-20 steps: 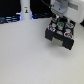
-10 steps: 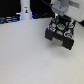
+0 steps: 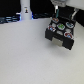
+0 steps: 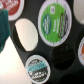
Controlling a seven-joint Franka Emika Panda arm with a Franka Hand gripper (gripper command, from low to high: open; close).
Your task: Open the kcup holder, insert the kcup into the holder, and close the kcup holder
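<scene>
The holder [image 3: 60, 31] sits on the white bench [image 3: 30, 55], toward the exterior view's right and far side. It is a black box, turned at an angle to the bench edge. Its top face shows round slots, several filled with pods whose lids read as small green, white and reddish dots at this size.

The arm [image 3: 59, 6] comes down from the top of the exterior view right over the holder's far end. The gripper [image 3: 58, 15] is blurred there, and I cannot tell whether it is open or closed, or whether it grips anything.

The wrist view looks straight down on the black tray surface [image 4: 75, 37]. The kcup [image 4: 55, 21], with a green round lid and white print, sits in a slot near the middle. Just beside it is a slot showing plain white [image 4: 26, 32]. A pod with a teal and black lid [image 4: 37, 68] sits in another slot, apart from the kcup, and an empty dark slot [image 4: 63, 56] lies to its right. A reddish lid [image 4: 12, 7] shows at one corner, cut by the frame. A blurred teal shape [image 4: 4, 27] fills one edge; it is a gripper finger.
</scene>
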